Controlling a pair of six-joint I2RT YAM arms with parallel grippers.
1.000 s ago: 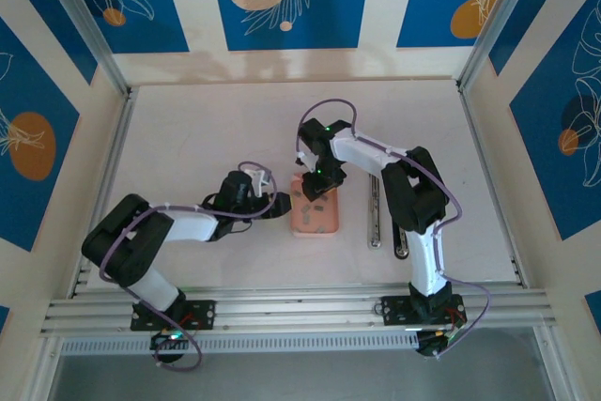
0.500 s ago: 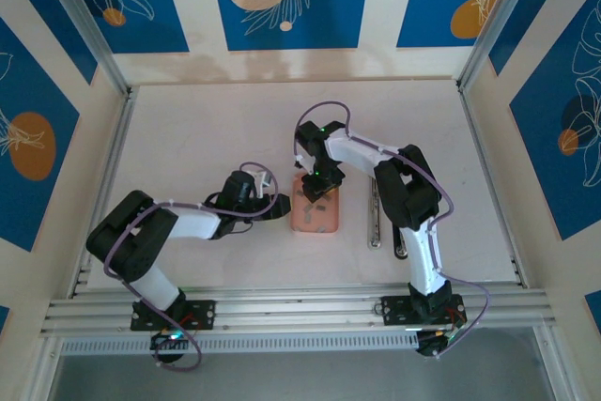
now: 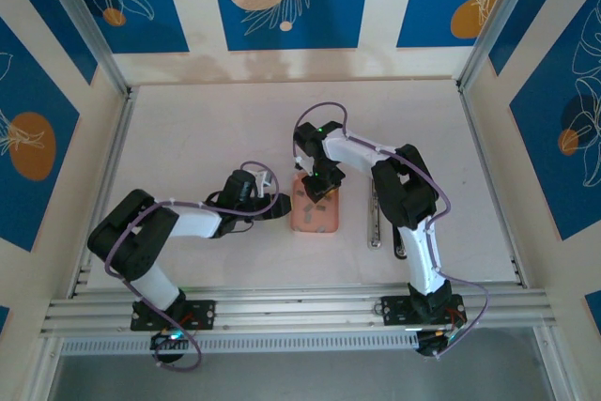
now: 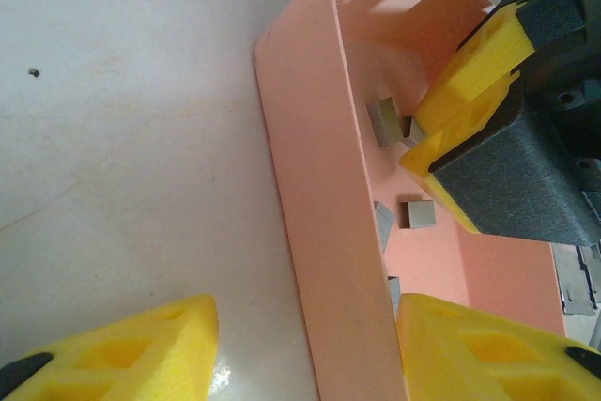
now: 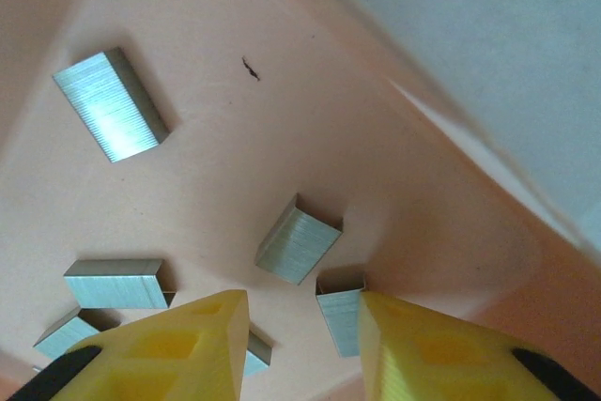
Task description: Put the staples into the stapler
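Grey staples (image 5: 298, 239) lie loose in the tray (image 5: 310, 63) under the spread right gripper (image 5: 305, 326), while your top view adds the stapler (image 3: 375, 218) just beside it and your left wrist view the spread left gripper (image 4: 305, 354) astride the tray wall.

Salmon-pink rectangular plastic tray (image 4: 310, 185) with silver-grey, finely lined metal staple strips (image 5: 111, 105); above the tray, right gripper (image 5: 305, 326) with bright yellow fingers (image 5: 178, 345); around the tray, off-white table (image 3: 207, 138); beyond, blue wall panels (image 3: 333, 7) bearing white leaf outlines and peach discs
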